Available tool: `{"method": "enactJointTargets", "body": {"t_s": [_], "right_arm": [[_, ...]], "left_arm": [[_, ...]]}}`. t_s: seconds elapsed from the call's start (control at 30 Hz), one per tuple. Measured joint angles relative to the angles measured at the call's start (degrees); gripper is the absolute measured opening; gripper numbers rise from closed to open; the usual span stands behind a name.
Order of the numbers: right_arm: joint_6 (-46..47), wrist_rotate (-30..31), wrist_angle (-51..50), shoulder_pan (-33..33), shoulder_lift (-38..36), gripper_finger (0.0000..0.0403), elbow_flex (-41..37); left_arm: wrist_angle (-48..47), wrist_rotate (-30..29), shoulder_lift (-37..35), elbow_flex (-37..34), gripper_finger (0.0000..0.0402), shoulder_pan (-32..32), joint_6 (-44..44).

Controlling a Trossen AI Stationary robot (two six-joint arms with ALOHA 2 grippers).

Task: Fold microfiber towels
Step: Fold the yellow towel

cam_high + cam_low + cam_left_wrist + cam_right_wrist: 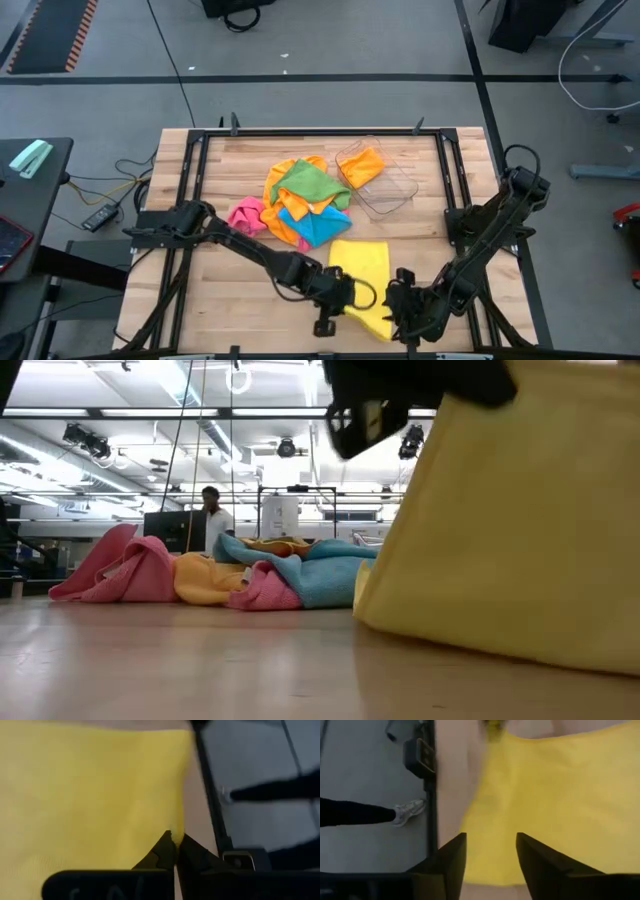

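A yellow microfiber towel point(362, 270) lies near the table's front edge, between my two grippers. My left gripper point(340, 296) is at the towel's left edge and is shut on it. My right gripper point(490, 862) stands open over the towel's near right part, and the cloth shows between its fingers. In the low view the yellow towel point(510, 530) slopes up from the table to a dark gripper at the top. A pile of pink, orange, green and blue towels point(298, 203) rests on the table's middle. My left gripper pinches the yellow towel's side edge point(181, 827) between its two shut fingers point(165, 851), slanting down at it from the table's left. One layer or several, I cannot tell. The held part is raised, and the towel's lower part point(470, 635) rests on the table.
A clear plastic tray point(385, 185) with an orange towel point(362, 165) in it stands at the far right of the pile. The table's black frame rail point(427, 795) runs close by the right gripper. A person's leg and shoe point(405, 812) show on the floor beyond the rail.
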Motion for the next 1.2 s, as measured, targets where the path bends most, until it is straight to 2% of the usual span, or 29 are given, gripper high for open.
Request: {"method": "enactJointTargets", "body": {"t_s": [0.1, 0.33, 0.47, 0.63, 0.83, 1.0, 1.2], "right_arm": [[0.0, 0.0, 4.0, 0.0, 2.0, 0.0204, 0.0], [0.8, 0.1, 9.6, -1.4, 7.3, 0.0234, 0.0], [1.5, -0.6, 12.6, -1.7, 11.0, 0.0237, 0.0], [1.7, -4.0, 13.8, -0.7, 13.0, 0.0234, 0.0], [-0.5, -2.4, 12.0, 1.1, 13.0, 0.0223, 0.0], [-7.1, -1.3, 11.3, 1.8, 13.0, 0.0213, 0.0], [-22.1, 0.6, 11.2, 3.4, 13.0, 0.0209, 0.0]], "left_arm": [[-0.5, 0.0, 0.0, 0.0, 0.0022, 0.4, -4.4], [-0.8, 0.2, 0.0, 0.0, 0.0011, 0.3, -7.8], [-3.7, 0.1, 0.0, 0.0, 0.0022, 0.8, -11.3], [-6.5, 0.0, 0.0, 0.0, 0.0009, 1.1, -13.1], [-8.0, 0.4, 0.0, 0.0, 0.0023, 1.1, -14.6], [-10.5, 0.3, 0.1, 0.0, 0.0009, 1.4, -14.7], [-10.9, 0.3, 0.2, -0.1, 0.0027, 2.4, -15.7]]}}
